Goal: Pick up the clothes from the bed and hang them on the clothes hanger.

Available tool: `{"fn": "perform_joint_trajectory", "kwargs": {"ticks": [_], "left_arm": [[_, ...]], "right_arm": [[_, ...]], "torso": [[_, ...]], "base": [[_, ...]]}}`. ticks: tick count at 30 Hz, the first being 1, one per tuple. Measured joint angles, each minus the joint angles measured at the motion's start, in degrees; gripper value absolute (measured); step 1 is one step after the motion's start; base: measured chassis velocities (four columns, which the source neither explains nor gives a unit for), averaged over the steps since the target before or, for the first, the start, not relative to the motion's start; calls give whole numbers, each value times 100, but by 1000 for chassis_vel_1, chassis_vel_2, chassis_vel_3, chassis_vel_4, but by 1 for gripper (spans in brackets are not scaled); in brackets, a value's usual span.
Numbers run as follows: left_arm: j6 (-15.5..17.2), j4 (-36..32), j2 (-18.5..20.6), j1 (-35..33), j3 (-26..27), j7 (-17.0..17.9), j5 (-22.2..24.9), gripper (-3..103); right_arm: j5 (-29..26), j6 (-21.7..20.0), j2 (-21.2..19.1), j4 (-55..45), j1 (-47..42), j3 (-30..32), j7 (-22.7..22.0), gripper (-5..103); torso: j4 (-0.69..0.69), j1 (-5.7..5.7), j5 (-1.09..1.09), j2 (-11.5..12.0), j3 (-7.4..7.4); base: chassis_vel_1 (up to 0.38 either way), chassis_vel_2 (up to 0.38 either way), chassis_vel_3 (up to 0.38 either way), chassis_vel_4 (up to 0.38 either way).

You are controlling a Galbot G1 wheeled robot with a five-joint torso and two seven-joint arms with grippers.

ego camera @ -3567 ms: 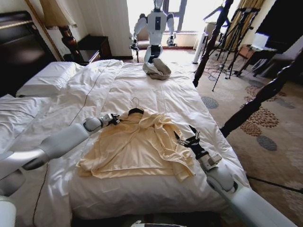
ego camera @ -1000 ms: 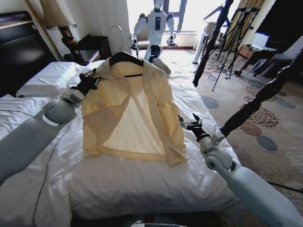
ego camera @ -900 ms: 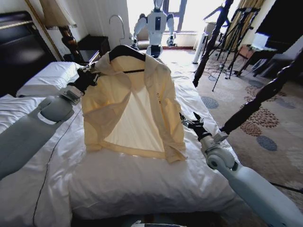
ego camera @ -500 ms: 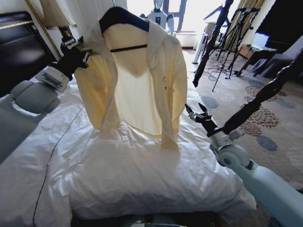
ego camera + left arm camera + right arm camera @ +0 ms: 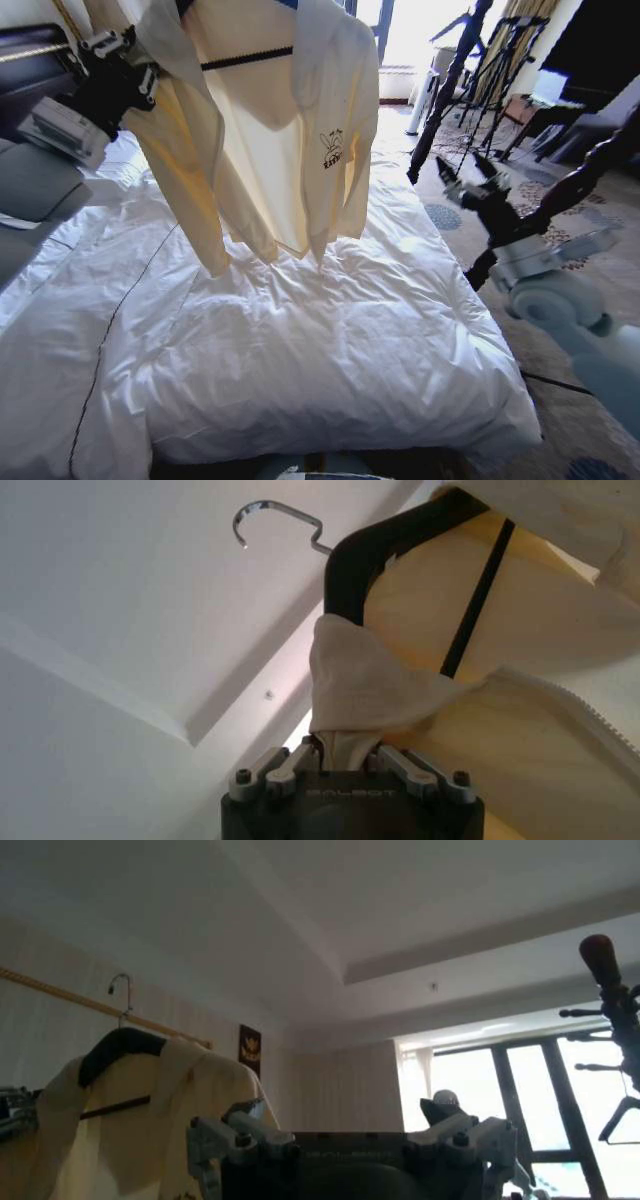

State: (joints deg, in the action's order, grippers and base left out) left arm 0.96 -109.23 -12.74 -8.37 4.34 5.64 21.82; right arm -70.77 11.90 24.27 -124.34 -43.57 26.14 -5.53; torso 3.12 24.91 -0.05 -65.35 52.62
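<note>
Thin, soft cream top (image 5: pixel 265 130), cloth almost see-through against the window light. Black hanger (image 5: pixel 400 547) looks matt, its hook shiny metal. Bed (image 5: pixel 330 350) wears a wrinkled white duvet; the post (image 5: pixel 450 90) is dark twisted wood.

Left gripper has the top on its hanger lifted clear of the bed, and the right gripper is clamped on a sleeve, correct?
Not quite. The right gripper is open and empty beside the bed, as the head view shows. The left gripper does hold the top on its hanger aloft.
</note>
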Motion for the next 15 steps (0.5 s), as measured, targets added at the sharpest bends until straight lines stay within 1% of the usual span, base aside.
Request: {"fn": "perform_joint_trajectory", "kwargs": {"ticks": [1, 2, 4, 6, 9, 11, 12, 13, 15], "left_arm": [[-1, -12, 10, 0, -13, -10, 1, 19], [-3, -47, 21, -1, -56, -35, -1, 19], [-2, -64, 21, -1, -75, -43, -4, 19], [35, -193, 2, -9, -171, -70, -13, 19], [89, -282, -20, 58, -291, -83, -13, 19], [154, -300, -82, 297, -488, -96, -7, 19], [176, -273, -119, 409, -534, -104, 6, 19], [176, -273, -119, 409, -534, -104, 6, 19], [196, -156, -190, 716, -688, -128, 38, 19]], "right_arm": [[-72, -25, -44, -43, 149, -70, -40, 100], [-319, -128, -97, -160, 548, -293, -157, 100], [-387, -166, -98, -193, 647, -363, -178, 100], [-503, -371, -15, -316, 941, -669, -230, 100], [-535, -547, 102, -431, 1040, -839, -288, 100], [-519, -664, 262, -556, 1143, -1108, -330, 100], [-469, -689, 309, -582, 1191, -1243, -330, 100], [-469, -689, 309, -582, 1191, -1243, -330, 100], [-332, -714, 406, -588, 1367, -1538, -351, 100]], "torso": [[0, 0, -1, 0, 0], [-1, 0, 0, 0, 0], [-2, 0, 0, 0, 0], [-1, 0, 1, 0, 0], [-1, 0, 0, 0, 0], [0, 0, 3, 1, 0], [1, 0, 3, 1, 0], [1, 0, 3, 1, 0], [1, 0, 2, 1, 0]], "base": [[0, 0, 0, 0], [0, 0, 0, 0], [0, 0, 0, 0], [0, 0, 0, 0], [0, 0, 0, 0], [0, 0, 0, 0], [0, 0, 0, 0], [0, 0, 0, 0], [0, 0, 0, 0]]}}
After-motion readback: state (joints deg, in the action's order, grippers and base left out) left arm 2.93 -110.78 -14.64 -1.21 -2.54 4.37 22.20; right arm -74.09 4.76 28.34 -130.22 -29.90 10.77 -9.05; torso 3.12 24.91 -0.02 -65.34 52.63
